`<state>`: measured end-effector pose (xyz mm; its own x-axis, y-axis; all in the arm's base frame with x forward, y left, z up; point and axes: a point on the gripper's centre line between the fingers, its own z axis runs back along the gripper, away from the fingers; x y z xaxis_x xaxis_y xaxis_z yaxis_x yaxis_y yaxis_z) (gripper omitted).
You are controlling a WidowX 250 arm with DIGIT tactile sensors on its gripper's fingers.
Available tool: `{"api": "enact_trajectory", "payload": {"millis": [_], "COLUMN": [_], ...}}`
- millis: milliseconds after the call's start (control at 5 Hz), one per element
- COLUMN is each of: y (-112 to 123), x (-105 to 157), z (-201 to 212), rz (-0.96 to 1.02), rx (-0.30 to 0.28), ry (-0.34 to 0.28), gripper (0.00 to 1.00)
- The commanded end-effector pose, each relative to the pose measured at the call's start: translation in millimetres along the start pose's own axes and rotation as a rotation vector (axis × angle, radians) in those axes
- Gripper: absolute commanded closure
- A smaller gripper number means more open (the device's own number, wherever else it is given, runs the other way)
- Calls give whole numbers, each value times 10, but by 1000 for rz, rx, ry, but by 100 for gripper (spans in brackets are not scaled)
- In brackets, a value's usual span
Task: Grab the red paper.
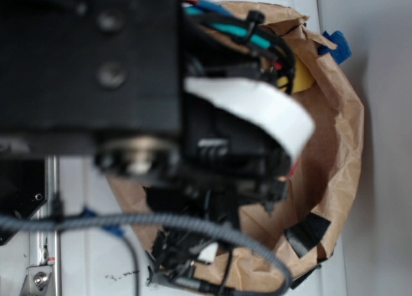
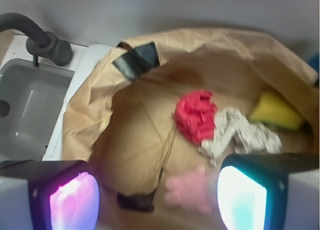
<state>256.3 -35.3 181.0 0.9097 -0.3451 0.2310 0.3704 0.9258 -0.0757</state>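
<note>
In the wrist view the red paper (image 2: 196, 115) is a bright red wrinkly wad lying inside a brown paper bag (image 2: 135, 135), touching an off-white paper wad (image 2: 240, 135) on its right. My gripper (image 2: 157, 202) hovers open above the bag, its two glowing pads (image 2: 74, 202) wide apart and nothing between them. The red paper lies ahead of the gripper, beyond a pink plush bunny (image 2: 190, 190) that sits below the gap, nearer the right pad. In the exterior view the arm (image 1: 129, 83) hides the bag's inside and the red paper.
A yellow sponge (image 2: 276, 111) lies at the bag's right side. Black tape (image 2: 137, 59) marks the bag's rim. A grey sink (image 2: 25, 110) with a black faucet (image 2: 42, 40) stands to the left. The bag's crumpled wall (image 1: 341, 135) lies below the gripper.
</note>
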Motion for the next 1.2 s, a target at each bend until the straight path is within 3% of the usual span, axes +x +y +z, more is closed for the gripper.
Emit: {"api": "enact_trajectory", "payload": {"millis": [0, 200, 600, 1000], "y": [164, 164, 461, 623], "x": [121, 121, 52, -4], "z": [98, 98, -113, -388], "rz": [44, 44, 44, 8], "rx": [-31, -31, 14, 35], "ry": [-77, -77, -105, -67], "gripper": [0, 0, 0, 0]}}
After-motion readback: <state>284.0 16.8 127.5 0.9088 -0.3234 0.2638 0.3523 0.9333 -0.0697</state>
